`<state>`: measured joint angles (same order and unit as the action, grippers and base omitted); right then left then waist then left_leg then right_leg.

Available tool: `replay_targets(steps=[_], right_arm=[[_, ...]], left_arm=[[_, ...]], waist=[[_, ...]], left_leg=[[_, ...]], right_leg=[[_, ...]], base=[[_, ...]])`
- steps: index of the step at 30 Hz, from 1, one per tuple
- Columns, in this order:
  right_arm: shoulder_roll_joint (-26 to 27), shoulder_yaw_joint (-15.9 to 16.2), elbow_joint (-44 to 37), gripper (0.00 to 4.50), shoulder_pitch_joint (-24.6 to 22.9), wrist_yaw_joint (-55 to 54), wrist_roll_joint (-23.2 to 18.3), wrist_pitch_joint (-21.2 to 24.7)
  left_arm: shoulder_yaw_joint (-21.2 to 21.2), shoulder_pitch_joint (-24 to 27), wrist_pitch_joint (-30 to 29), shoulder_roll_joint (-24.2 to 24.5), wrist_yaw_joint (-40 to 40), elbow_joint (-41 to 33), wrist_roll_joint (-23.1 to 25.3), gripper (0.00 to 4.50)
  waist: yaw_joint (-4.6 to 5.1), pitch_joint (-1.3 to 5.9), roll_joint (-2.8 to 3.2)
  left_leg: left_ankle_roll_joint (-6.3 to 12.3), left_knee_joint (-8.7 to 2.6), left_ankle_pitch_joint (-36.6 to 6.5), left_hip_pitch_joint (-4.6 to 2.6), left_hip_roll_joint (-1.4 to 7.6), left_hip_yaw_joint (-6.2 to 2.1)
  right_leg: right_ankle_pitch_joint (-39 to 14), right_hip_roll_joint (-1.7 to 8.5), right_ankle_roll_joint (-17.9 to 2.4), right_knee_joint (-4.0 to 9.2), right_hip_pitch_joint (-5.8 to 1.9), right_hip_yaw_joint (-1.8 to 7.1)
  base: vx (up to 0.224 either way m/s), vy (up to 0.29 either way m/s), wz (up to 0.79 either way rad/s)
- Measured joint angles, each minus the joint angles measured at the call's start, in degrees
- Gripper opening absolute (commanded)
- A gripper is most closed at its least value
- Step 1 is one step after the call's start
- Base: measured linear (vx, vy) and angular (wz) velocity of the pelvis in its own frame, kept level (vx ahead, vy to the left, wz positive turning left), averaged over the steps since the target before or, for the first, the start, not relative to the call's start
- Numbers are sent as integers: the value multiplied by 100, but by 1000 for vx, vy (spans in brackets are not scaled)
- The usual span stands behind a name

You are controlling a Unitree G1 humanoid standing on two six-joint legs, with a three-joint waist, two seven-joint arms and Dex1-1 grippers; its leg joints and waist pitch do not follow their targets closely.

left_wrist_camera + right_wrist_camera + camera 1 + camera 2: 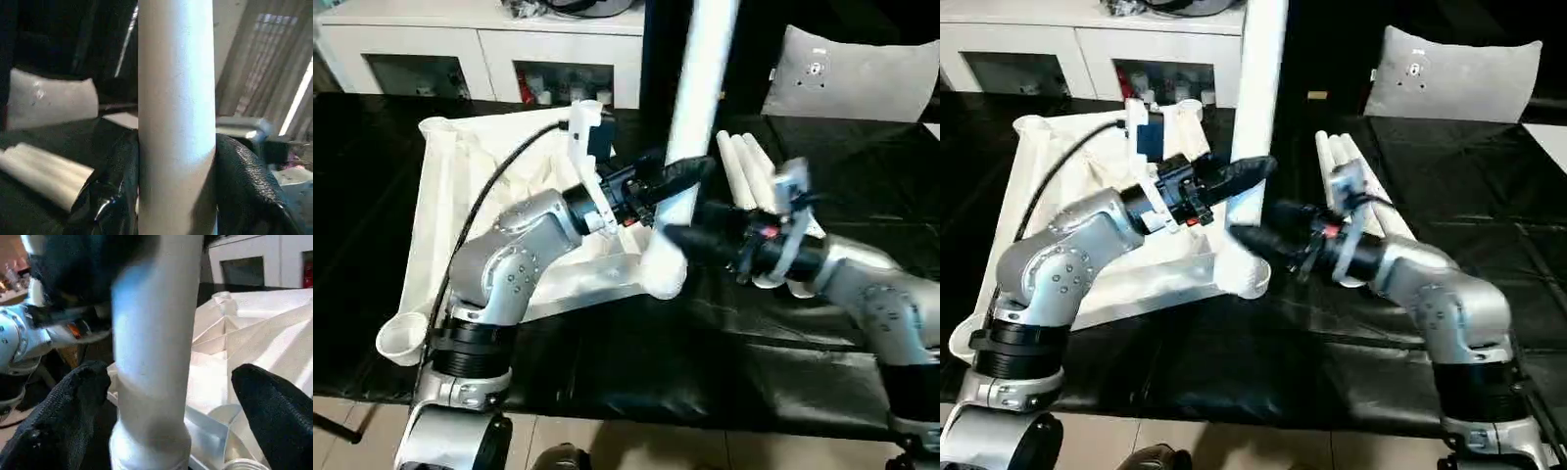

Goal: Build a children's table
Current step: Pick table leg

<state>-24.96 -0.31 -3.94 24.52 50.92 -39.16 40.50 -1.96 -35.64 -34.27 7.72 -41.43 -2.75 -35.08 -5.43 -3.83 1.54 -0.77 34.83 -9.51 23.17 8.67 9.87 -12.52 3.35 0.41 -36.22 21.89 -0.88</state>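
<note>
The white table top (460, 196) lies upside down on the black cloth, its ribbed underside facing up. One white tube leg (700, 88) is held upright in the air at the top's near right corner. My left gripper (176, 186) is shut on this leg, with a black finger (244, 186) pressed against each side. My right gripper (161, 406) is open lower down, near the leg's lower end. Its fingers (63, 416) straddle the leg with a gap on both sides. Three spare legs (749, 166) lie side by side on the cloth just right of the held one.
A white cabinet with glass doors (489, 49) stands behind the table. A grey cushion (852, 73) sits at the back right. The top's near left corner socket (401, 338) hangs close to the table's front edge (656, 416).
</note>
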Motion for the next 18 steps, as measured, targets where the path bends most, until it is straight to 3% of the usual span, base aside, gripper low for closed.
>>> replay_targets(steps=[5,6,9,18], right_arm=[[9,189,1,450,37,18,162,-136],[12,221,4,421,39,27,186,-192],[13,315,7,411,44,147,283,-265],[15,419,7,323,43,374,268,-258]], left_arm=[[-105,0,49,-9,-154,-208,-12,186],[-126,0,57,-12,-162,-217,-12,186],[-169,1,101,-11,-200,-216,-11,186],[-289,24,153,6,-319,-234,-7,186]], waist=[[5,0,-4],[7,0,-5],[13,2,-13],[13,0,-32]], left_leg=[[1,1,0,-1,0,1],[1,1,0,-1,0,1],[1,0,0,-1,0,1],[3,1,2,-1,0,2]], right_leg=[[0,1,0,0,-1,0],[0,1,0,0,-1,0],[0,1,0,0,-1,0],[0,1,0,0,-1,0]], base=[[0,0,0],[0,0,0],[0,0,0],[0,0,0]])
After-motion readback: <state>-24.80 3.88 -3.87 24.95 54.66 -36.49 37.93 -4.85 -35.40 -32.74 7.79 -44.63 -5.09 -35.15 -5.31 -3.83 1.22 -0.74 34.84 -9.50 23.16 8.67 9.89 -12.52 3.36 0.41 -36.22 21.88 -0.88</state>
